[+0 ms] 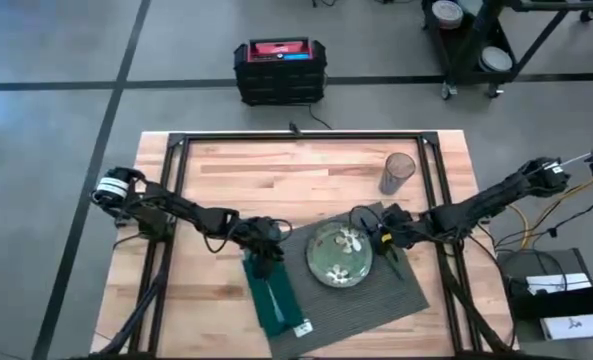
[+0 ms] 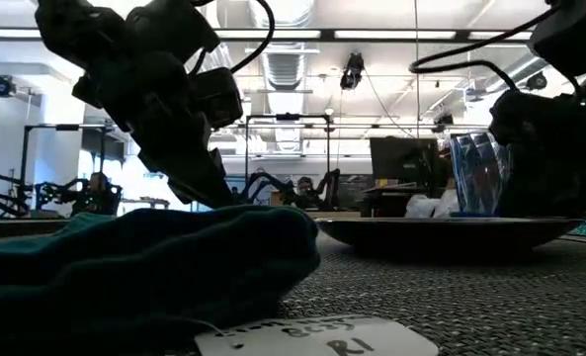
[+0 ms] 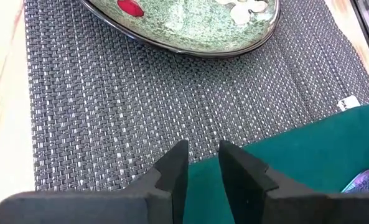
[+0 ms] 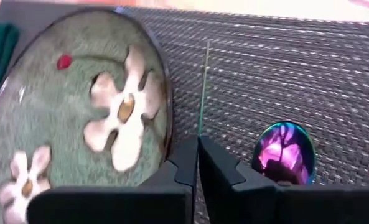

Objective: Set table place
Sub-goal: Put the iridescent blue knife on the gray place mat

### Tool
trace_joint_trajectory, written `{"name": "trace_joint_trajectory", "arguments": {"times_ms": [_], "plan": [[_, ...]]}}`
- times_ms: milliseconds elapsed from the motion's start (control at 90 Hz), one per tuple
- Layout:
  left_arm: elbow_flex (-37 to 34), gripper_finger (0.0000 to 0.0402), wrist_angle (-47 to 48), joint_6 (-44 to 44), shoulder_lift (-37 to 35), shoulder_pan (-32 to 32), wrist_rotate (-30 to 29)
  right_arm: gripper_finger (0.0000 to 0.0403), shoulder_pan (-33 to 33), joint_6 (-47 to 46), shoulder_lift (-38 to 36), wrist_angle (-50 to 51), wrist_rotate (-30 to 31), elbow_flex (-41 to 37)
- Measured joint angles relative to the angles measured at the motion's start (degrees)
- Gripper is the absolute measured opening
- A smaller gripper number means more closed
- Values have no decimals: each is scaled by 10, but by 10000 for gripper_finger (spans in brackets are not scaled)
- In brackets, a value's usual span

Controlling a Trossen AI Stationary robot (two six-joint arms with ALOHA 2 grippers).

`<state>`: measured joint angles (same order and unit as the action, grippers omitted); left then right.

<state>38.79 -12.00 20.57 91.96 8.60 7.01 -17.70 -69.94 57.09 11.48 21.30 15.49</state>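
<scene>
My left gripper sits slightly parted over the green napkin at the woven placemat's left edge. Right gripper looks pinched on a thin utensil beside the plate. Napkin's floppy, I'd grab a folded edge.

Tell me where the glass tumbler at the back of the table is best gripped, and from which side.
Probably the tumbler is best gripped around its mid-wall, coming level from the right gripper's side: it stands upright, apart from the placemat and plate, with open table around it.
</scene>
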Motion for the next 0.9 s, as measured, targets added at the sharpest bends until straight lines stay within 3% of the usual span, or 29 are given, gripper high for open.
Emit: {"name": "trace_joint_trajectory", "arguments": {"times_ms": [522, 811, 900], "plan": [[0, 76, 0, 1, 0, 1, 12, 6, 1, -91, 48, 1, 17, -1], [0, 76, 0, 1, 0, 1, 12, 101, 1, -13, 35, 10, 5, 26], [0, 76, 0, 1, 0, 1, 12, 133, 1, 35, 23, 56, -33, 53]]}}
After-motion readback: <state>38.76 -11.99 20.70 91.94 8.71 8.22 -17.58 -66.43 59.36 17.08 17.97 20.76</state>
